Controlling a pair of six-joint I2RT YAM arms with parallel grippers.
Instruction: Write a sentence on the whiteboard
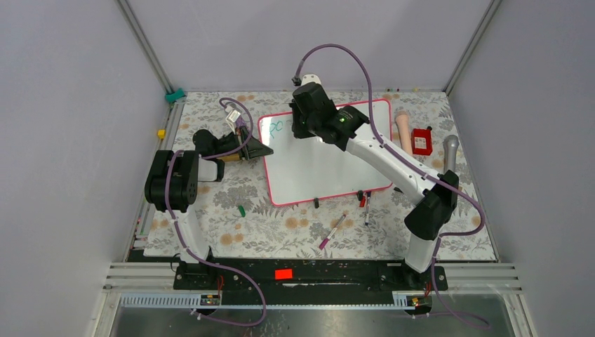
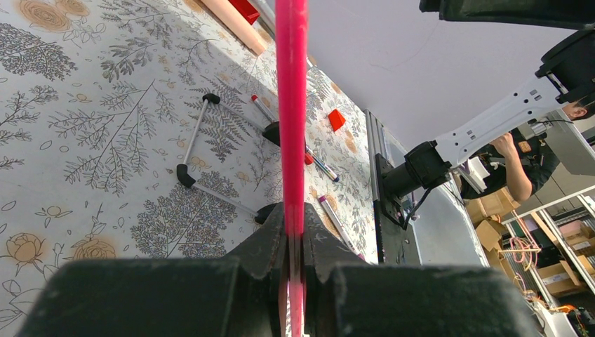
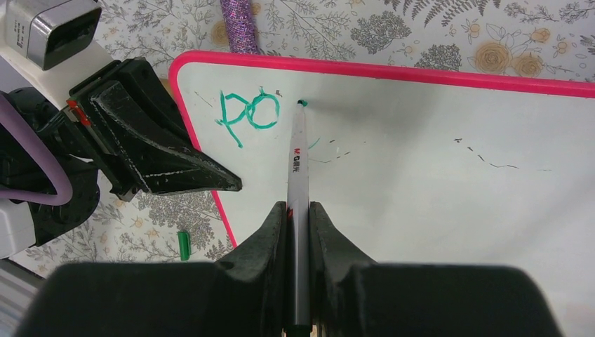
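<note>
The whiteboard (image 1: 316, 172), white with a pink frame, lies at the table's middle. My left gripper (image 1: 261, 149) is shut on its left edge. In the left wrist view the pink frame (image 2: 291, 105) runs straight up from between the closed jaws of that gripper (image 2: 295, 242). My right gripper (image 1: 303, 123) hangs over the board's upper left corner, shut on a grey marker (image 3: 297, 161). The marker's green tip (image 3: 302, 103) is at the board (image 3: 421, 196), just right of green letters "PO" (image 3: 247, 112). The right gripper (image 3: 298, 214) points toward the board's far edge.
Loose on the floral cloth in front of the board lie a magenta marker (image 1: 332, 231), a red-capped marker (image 1: 363, 200), a black cap (image 1: 316, 202) and a green cap (image 1: 241, 210). A beige cylinder (image 1: 403, 130), red box (image 1: 422, 141) and grey handle (image 1: 450, 151) sit right.
</note>
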